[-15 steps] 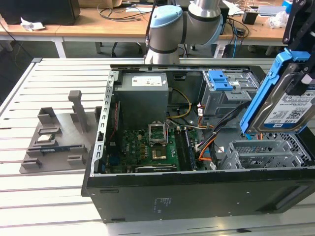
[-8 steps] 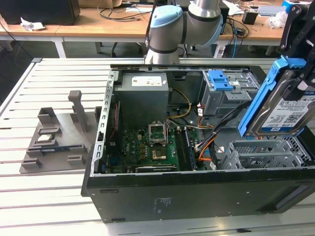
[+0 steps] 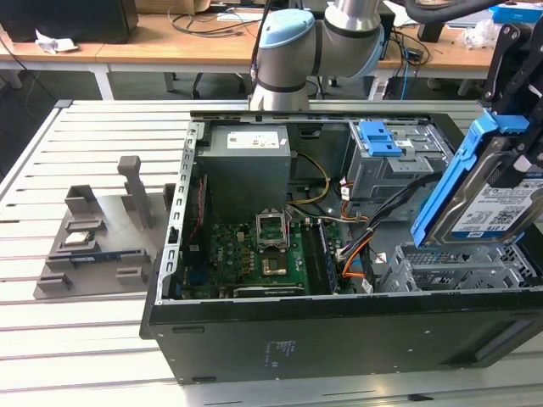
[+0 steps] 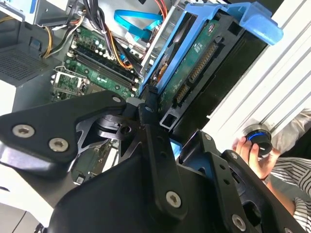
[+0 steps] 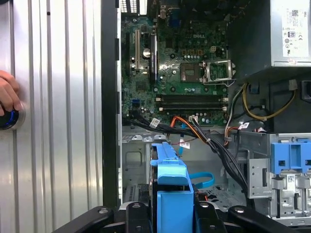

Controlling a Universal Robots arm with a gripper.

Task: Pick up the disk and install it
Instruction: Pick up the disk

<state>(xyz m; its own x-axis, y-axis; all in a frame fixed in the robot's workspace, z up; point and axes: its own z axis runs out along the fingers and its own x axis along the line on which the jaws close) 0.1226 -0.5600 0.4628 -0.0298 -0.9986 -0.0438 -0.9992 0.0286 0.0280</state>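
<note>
One disk (image 3: 499, 210) in the end effector (image 3: 514, 168), above one case (image 3: 322, 331)

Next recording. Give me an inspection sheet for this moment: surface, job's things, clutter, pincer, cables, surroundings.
Surface: slatted metal table carrying an open computer case.
Job's things: the disk, tilted over the drive cage at the exterior view's right, not seated.
Clutter: grey fixture tray with a small chip, at the exterior view's left.
Pincer: pincer shut on the disk, clamping its blue carrier.
Cables: black, orange and yellow bundles loose inside the case beside the cage.
Surroundings: a person's hand at a round knob on the table; desks behind.
</note>
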